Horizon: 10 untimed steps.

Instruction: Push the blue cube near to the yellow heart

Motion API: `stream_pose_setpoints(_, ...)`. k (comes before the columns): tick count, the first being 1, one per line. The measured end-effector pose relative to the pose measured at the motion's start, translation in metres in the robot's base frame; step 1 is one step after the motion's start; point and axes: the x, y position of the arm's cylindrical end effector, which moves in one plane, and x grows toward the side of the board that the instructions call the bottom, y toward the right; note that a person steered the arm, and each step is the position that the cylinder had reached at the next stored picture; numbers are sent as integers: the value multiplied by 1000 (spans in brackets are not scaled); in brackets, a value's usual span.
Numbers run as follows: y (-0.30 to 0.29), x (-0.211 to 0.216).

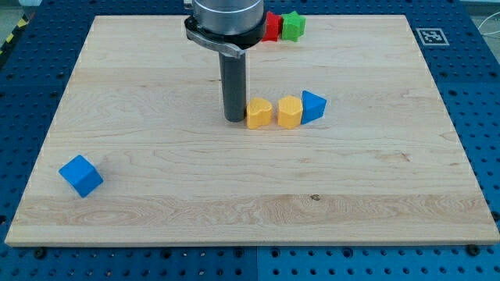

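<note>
The blue cube [80,175] lies near the board's lower left corner, far from the other blocks. Two yellow blocks sit side by side at the middle of the board. The left one [259,113] looks like the heart, and the right one [290,112] looks like a hexagon. My tip [234,119] stands right against the left side of the yellow heart, far up and to the right of the blue cube. The rod rises straight up from the tip to the arm's grey end at the view's top.
A blue triangular block [313,106] touches the right side of the yellow hexagon. A red block [271,26] and a green block [293,26] sit together at the board's top edge, partly behind the arm. The wooden board [375,195] lies on a blue perforated table.
</note>
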Motion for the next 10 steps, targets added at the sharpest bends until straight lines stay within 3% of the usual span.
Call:
stream_pose_setpoints(2, 2, 3)
stream_pose_setpoints(4, -42, 26)
stream_pose_setpoints(6, -78, 89)
stream_pose_setpoints(8, -155, 152)
stream_pose_setpoints(10, -259, 154)
